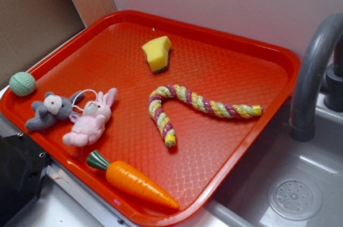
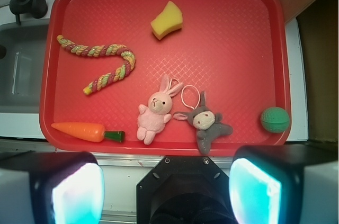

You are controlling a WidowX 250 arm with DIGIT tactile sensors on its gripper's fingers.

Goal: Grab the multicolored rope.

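The multicolored rope (image 1: 187,105) (image 2: 104,66), twisted from yellow, pale green and magenta strands, lies bent like a hook on the red tray (image 1: 236,71) (image 2: 238,49). In the wrist view it sits in the tray's left half. My gripper (image 2: 167,189) hangs high above the tray's near edge, well away from the rope. Its two cyan-lit fingers (image 2: 77,192) stand wide apart with nothing between them. The gripper does not show in the exterior view.
Also on the tray: an orange carrot (image 1: 134,180) (image 2: 87,131), a pink bunny (image 1: 91,119) (image 2: 155,112), a grey plush (image 1: 51,110) (image 2: 204,121), a green ball (image 1: 22,83) (image 2: 275,119) and a yellow sponge (image 1: 157,52) (image 2: 167,20). A sink (image 1: 300,184) with a grey faucet (image 1: 311,66) adjoins the tray.
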